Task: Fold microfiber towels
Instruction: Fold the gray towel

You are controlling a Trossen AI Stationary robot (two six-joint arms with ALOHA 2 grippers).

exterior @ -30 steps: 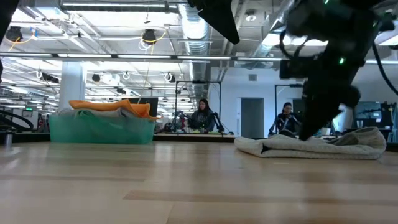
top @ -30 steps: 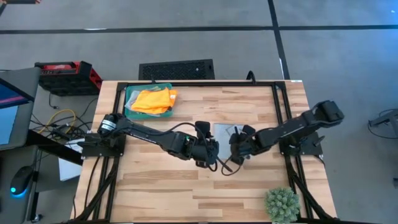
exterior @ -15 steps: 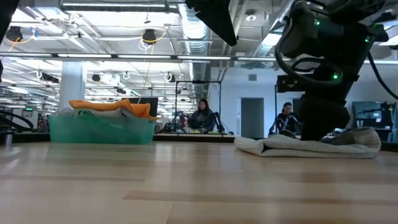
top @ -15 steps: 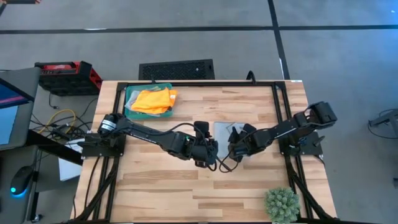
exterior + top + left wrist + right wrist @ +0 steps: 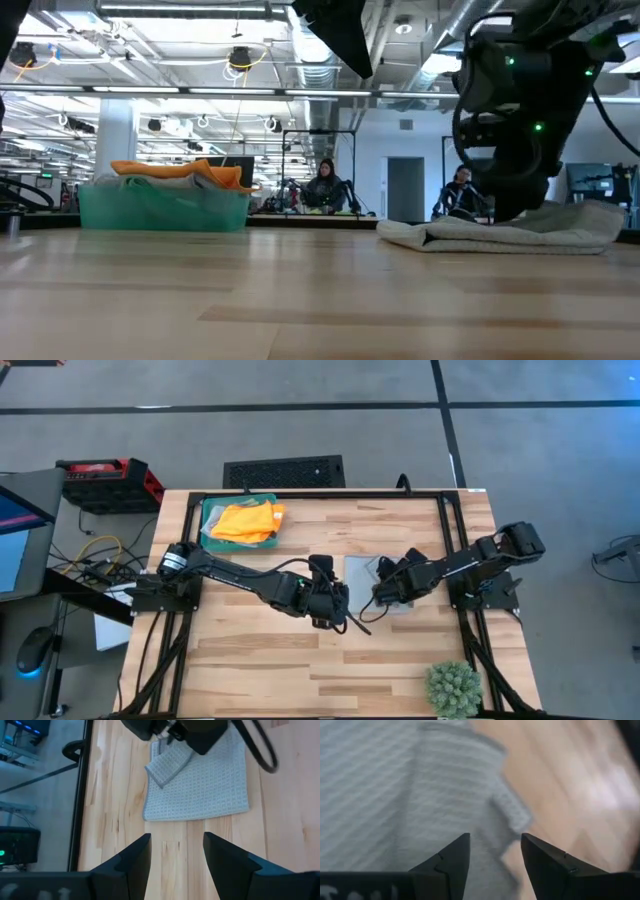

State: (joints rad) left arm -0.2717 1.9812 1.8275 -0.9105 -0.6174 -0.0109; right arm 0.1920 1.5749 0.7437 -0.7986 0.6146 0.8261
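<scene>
Grey microfiber towel (image 5: 200,785) lies flat mid-bench (image 5: 250,660), one corner flipped over; looks soft, light, floppy, best pinched at a corner or edge; right pincer (image 5: 491,851) gapes just above it, left pincer (image 5: 175,852) open nearby.

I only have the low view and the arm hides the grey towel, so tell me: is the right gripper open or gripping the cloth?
Observer: The right gripper is open, its fingers spread just above the grey towel with nothing pinched.
Operator: Is the towel lying flat?
Observer: Not fully. One corner is folded over onto the towel, right under the right gripper.
Operator: And the left gripper?
Observer: The left gripper is open too, over bare table just short of the towel's edge.
</scene>
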